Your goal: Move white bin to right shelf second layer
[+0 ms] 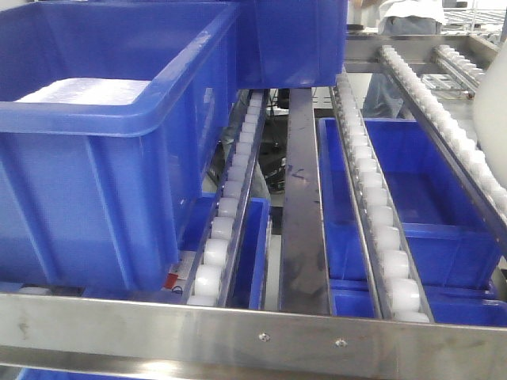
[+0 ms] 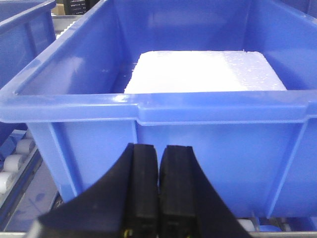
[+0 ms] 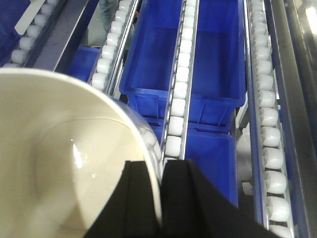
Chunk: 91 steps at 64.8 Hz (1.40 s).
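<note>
The right gripper [image 3: 161,198] is closed on the wall of the white bin [image 3: 59,158], one finger inside the mouth and one outside, with the rim pinched between them. In the right wrist view the bin hangs above the roller tracks [image 3: 181,84] of the shelf level [image 1: 253,328]; whether its base touches the rollers cannot be told. In the front view only a pale edge of the bin shows at the far right of the shelf level, over the outermost track. The step in hand is judged to be the carry onto the second layer, late in the task: the bin is over the rack but not yet visibly set down. The next move calls for lowering the bin until its base sits across two roller tracks, clear of the front rail, then opening the fingers and lifting out. The rollers may let the bin creep once it is freed. The left gripper [image 2: 158,191] has its jaws pressed together and holds nothing; it sits just in front of the blue crate [image 2: 158,109], which holds a white slab [image 2: 203,72] and stands at the left of the shelf level.
</note>
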Each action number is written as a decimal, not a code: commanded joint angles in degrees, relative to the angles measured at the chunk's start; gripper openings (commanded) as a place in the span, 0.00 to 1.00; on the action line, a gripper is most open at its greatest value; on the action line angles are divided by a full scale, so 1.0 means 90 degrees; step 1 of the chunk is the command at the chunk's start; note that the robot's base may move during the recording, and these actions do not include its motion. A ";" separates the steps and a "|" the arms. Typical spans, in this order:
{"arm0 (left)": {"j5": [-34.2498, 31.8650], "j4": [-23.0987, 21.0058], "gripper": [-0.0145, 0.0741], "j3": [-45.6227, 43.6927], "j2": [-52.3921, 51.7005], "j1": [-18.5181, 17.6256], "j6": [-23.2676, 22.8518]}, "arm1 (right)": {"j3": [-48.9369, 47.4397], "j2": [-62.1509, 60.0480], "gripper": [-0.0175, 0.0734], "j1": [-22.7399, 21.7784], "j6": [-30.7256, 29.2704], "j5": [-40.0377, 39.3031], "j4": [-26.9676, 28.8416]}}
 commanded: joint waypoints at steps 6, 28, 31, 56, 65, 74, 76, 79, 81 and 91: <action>-0.0542 0.0000 0.26 0.0234 -0.0097 -0.0021 -0.0019 | -0.0206 0.0013 0.24 -0.0051 0.0006 -0.0652 0.0064; -0.0542 0.0000 0.26 0.0234 -0.0097 -0.0021 -0.0019 | -0.0206 0.0695 0.24 -0.0051 0.0007 -0.0858 0.0078; -0.0542 0.0000 0.26 0.0234 -0.0097 -0.0021 -0.0019 | -0.0206 0.0913 0.24 -0.0051 0.0007 -0.0980 0.0129; -0.0542 0.0000 0.26 0.0234 -0.0097 -0.0021 -0.0019 | -0.0206 0.3281 0.24 -0.0051 0.0013 -0.1698 0.1090; -0.0542 0.0000 0.26 0.0234 -0.0097 -0.0021 -0.0019 | -0.0206 0.3777 0.24 -0.0051 0.0013 -0.1969 0.0856; -0.0542 0.0000 0.26 0.0234 -0.0097 -0.0021 -0.0019 | -0.0206 0.3951 0.24 -0.0051 0.0013 -0.2102 0.0761; -0.0542 0.0000 0.26 0.0234 -0.0097 -0.0021 -0.0019 | -0.0206 0.3960 0.24 -0.0051 0.0013 -0.2102 0.0761; -0.0542 0.0000 0.26 0.0234 -0.0097 0.0033 -0.0019 | -0.0206 0.3976 0.24 -0.0051 0.0013 -0.2092 0.0761; -0.0542 0.0000 0.26 0.0234 -0.0097 0.0033 -0.0019 | -0.0206 0.3990 0.24 -0.0051 0.0013 -0.2090 0.0761; -0.0542 0.0000 0.26 0.0234 -0.0097 0.0033 -0.0019 | -0.0206 0.4150 0.30 -0.0051 0.0013 -0.2090 0.0761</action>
